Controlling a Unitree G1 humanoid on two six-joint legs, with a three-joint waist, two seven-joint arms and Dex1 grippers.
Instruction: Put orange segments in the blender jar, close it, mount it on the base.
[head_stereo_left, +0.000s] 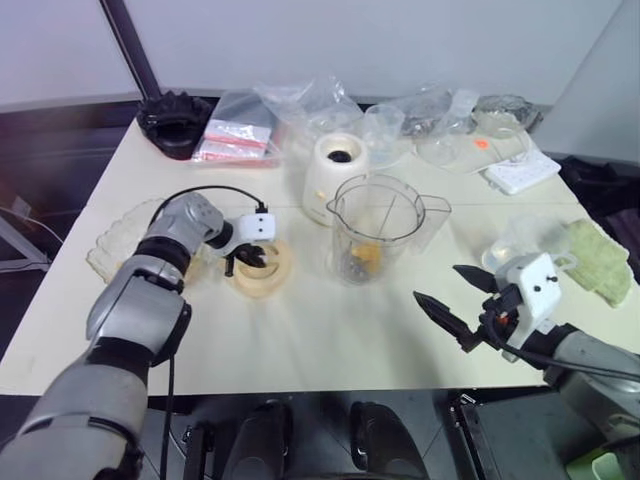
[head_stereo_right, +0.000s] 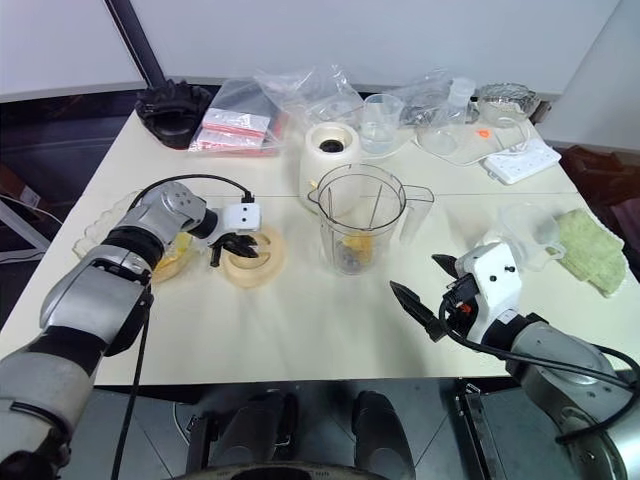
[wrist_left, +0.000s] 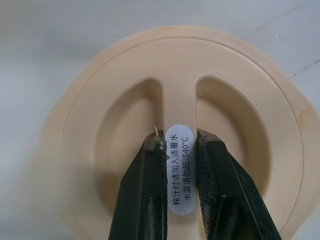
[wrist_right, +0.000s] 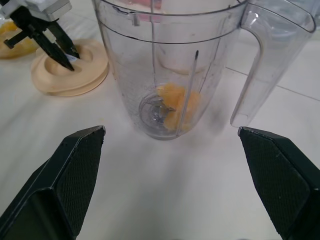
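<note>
The blender jar (head_stereo_left: 375, 230) stands upright mid-table, without a lid, with orange segments (wrist_right: 177, 107) lying on its blades. Behind it sits the cream base (head_stereo_left: 333, 170). Left of the jar a cream lid (head_stereo_left: 262, 268) lies flat on the table. My left gripper (wrist_left: 177, 137) points down onto it, its fingers (wrist_left: 150, 170) pressed against both sides of the lid's centre ridge. More orange segments (head_stereo_right: 170, 262) rest on a glass plate (head_stereo_left: 115, 245) at the far left. My right gripper (head_stereo_left: 438, 284) hovers open near the front edge, facing the jar from the right.
A black ridged round object (head_stereo_left: 177, 122) and plastic bags (head_stereo_left: 240, 135) lie at the back left. A clear measuring cup (head_stereo_left: 380, 130), a white power strip (head_stereo_left: 522, 172), another clear cup (head_stereo_left: 520, 240) and a green cloth (head_stereo_left: 600, 262) occupy the back and right.
</note>
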